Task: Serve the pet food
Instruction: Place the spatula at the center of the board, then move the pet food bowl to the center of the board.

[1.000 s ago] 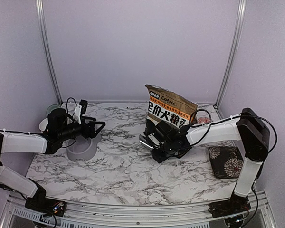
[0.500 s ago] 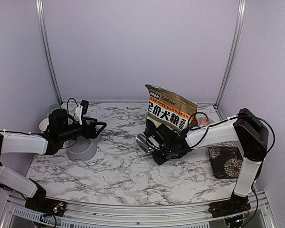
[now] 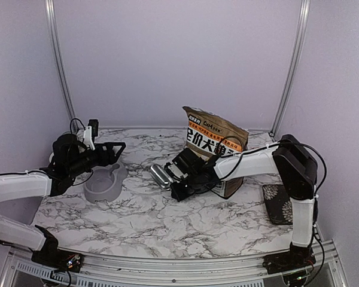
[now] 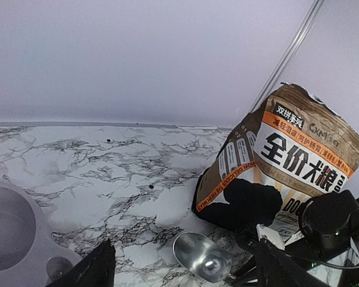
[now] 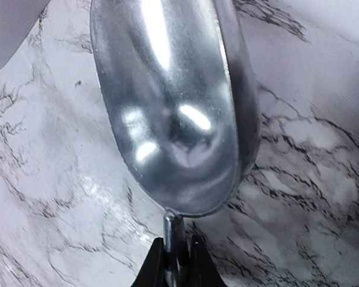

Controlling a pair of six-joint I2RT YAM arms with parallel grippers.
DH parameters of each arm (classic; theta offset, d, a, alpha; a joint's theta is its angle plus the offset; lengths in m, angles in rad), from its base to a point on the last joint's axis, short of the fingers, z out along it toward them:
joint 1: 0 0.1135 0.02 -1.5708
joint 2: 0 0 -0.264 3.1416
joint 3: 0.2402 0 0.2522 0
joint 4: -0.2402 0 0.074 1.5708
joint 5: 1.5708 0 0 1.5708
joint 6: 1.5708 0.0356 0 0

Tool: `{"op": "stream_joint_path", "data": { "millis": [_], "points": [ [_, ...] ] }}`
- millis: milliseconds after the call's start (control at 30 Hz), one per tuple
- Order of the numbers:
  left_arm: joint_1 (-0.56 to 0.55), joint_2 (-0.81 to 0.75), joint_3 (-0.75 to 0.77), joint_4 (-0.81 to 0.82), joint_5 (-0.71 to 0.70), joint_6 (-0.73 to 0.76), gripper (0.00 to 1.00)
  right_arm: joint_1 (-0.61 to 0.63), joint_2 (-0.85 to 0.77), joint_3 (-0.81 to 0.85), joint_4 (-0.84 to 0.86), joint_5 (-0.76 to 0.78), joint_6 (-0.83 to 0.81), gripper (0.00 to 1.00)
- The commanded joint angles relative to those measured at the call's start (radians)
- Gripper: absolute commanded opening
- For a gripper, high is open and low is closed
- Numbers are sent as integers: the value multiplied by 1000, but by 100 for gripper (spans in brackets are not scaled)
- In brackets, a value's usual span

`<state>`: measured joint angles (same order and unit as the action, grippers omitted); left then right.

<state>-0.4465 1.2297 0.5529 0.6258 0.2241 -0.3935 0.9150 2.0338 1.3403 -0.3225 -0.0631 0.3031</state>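
Here the right claw [image 3: 177, 181] is clamped on the handle of a metal scoop [image 5: 167, 107], its bowl bare, over the marbled surface [image 3: 167, 221] before the dog-food bag [image 3: 215, 140]. The left claw [image 3: 119, 153] gapes above the grey feeder [image 3: 105, 186]; the pet food shows in no view

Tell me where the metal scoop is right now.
In the top view, the metal scoop is mid-table in the right end effector, between the grey feeder and the dog-food bag.
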Motion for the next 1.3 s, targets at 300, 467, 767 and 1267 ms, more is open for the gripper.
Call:
{"op": "stream_joint_path", "data": {
  "millis": [300, 467, 767, 1267],
  "points": [
    [-31, -24, 126, -690, -543, -186, 79, 9, 162, 255, 68, -175, 169, 3],
    [-66, 40, 123, -730, -448, -173, 78, 9, 203, 307, 68, -188, 171, 5],
    [-116, 196, 175, -761, -468, -176, 74, 8, 212, 292, 82, -198, 161, 15],
    [-150, 401, 280, -778, -579, -125, 60, -2, 156, 240, 92, -209, 131, 21]
  ]
}}
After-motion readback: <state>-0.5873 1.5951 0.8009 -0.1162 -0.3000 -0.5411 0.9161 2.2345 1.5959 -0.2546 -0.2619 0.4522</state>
